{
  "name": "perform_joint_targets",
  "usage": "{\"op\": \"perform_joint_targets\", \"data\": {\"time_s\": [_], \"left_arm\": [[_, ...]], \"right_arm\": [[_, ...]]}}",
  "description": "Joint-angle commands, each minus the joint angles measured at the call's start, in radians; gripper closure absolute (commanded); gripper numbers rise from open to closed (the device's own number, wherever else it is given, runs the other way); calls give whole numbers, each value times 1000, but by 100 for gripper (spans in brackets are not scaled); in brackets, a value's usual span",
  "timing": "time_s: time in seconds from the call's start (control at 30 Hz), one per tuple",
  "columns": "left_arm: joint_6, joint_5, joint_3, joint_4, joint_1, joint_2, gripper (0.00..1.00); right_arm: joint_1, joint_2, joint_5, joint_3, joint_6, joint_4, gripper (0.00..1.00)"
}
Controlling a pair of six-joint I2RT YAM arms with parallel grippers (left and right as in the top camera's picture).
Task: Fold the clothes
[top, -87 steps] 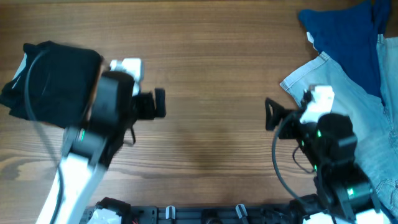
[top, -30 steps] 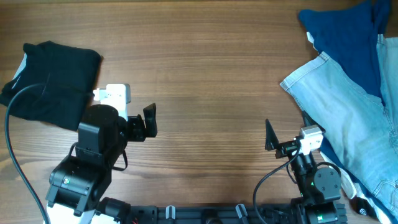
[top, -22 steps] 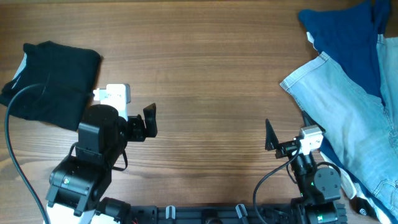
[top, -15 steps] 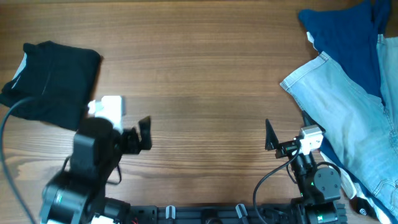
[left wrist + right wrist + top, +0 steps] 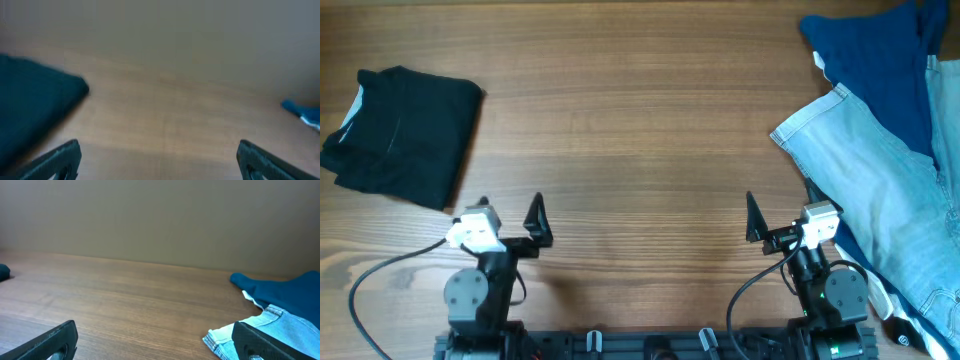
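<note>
The black shorts (image 5: 402, 133) lie folded in a compact bundle at the far left of the table, a bit of white lining showing at their left edge. They show blurred at the left of the left wrist view (image 5: 30, 117). My left gripper (image 5: 535, 222) is open and empty near the front edge, well below and right of the shorts. In its own view (image 5: 159, 162) the fingers stand wide apart over bare wood. My right gripper (image 5: 752, 218) is open and empty near the front edge at the right, its fingers (image 5: 155, 342) wide apart, the right one at the denim's edge.
A light-blue denim garment (image 5: 880, 190) lies spread at the right and shows in the right wrist view (image 5: 260, 335). A royal-blue cloth (image 5: 870, 60) lies at the back right, partly on the denim. Bare wooden table (image 5: 640, 130) stretches between the shorts and the denim.
My left arm has pulled away from beside the shorts, down to the front edge. The right arm drew back earlier and has since stayed still. The shorts have not moved.
</note>
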Motion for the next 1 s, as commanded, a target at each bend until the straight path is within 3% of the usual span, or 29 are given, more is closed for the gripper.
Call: {"op": "perform_joint_targets", "data": {"time_s": [0.0,0.13,0.97], "left_arm": [[60,-13,-65,75,7,-11,0],[-2,-6,-65,75,7,-11,0],[-1,-6,-65,76,7,-11,0]], "right_arm": [[-5,-6,-15,-1,20,3,0],[-5,-6,-15,-1,20,3,0],[-5,-6,-15,-1,20,3,0]]}}
